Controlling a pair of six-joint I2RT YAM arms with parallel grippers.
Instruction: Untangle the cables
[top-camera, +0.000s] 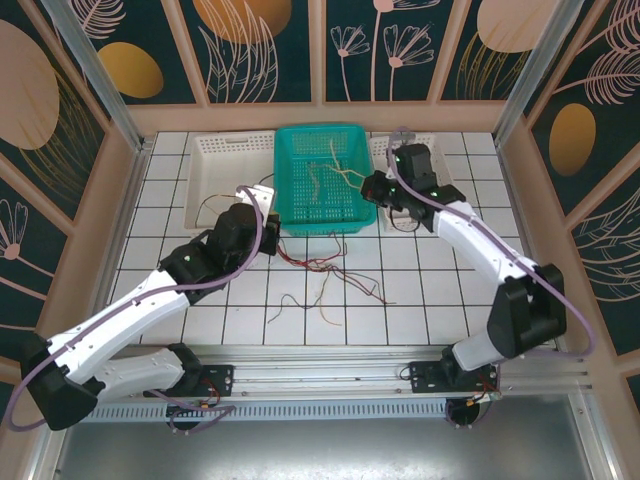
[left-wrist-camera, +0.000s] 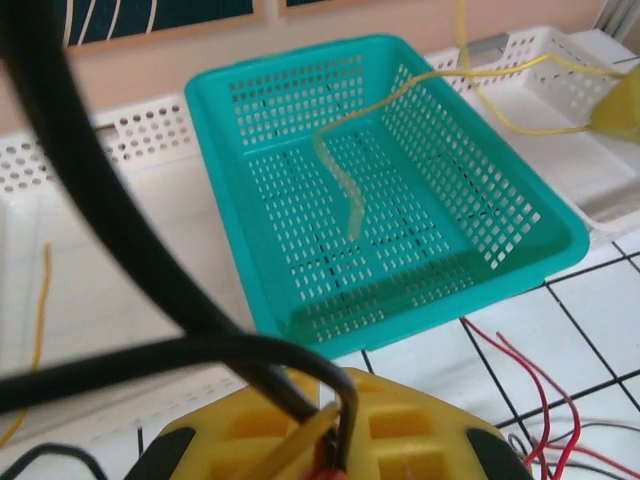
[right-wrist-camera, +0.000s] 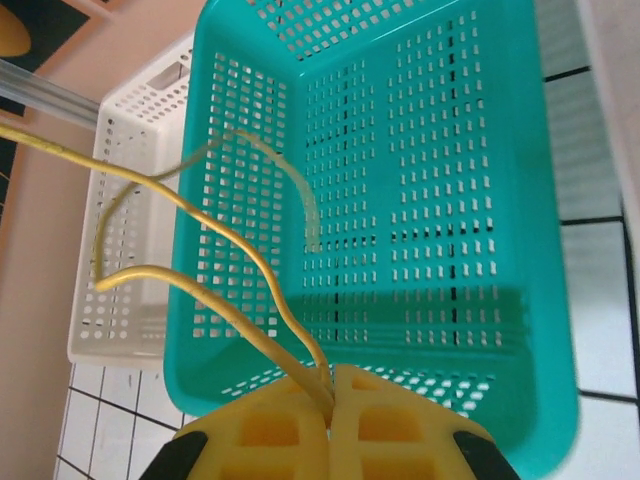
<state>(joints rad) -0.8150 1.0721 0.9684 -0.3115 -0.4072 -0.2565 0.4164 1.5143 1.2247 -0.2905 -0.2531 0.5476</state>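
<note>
Evidently both jaws are pinched shut — the right gripper (right-wrist-camera: 330, 378) holds a yellow cable (right-wrist-camera: 235, 235) above the teal basket (right-wrist-camera: 540, 250), the left gripper (left-wrist-camera: 330, 445) clamps red and yellow cables (left-wrist-camera: 295, 445) near the tangle (top-camera: 320, 268) on the tiles (top-camera: 420, 300).

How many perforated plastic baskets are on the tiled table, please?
3. A teal perforated plastic basket sits centre-back; a white perforated plastic basket is on its left; a second white basket on its right, partly hidden by the right arm.
</note>
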